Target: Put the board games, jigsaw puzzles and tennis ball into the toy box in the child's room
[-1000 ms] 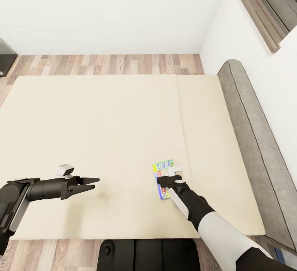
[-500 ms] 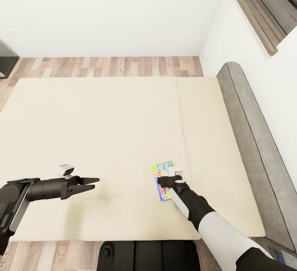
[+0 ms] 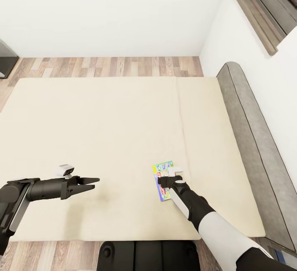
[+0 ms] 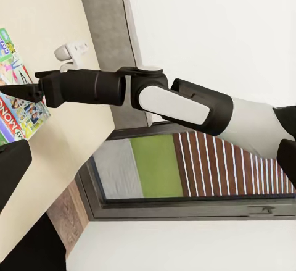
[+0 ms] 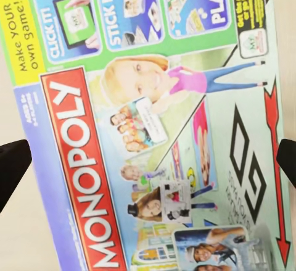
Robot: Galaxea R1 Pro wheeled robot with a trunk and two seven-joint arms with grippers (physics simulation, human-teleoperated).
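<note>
White walls, plank floor and a dark-framed window (image 3: 264,11) surround the bed (image 3: 103,139), whose beige mattress lies below me. A board game (image 3: 163,179), green-edged and lettered MONOPOLY, lies flat on the mattress near its front edge. My right gripper (image 3: 165,180) hangs over this box, jaws spread wide with a tip at either side, holding nothing. My left gripper (image 3: 93,180) hovers well apart over bare mattress, jaws parted and empty.
</note>
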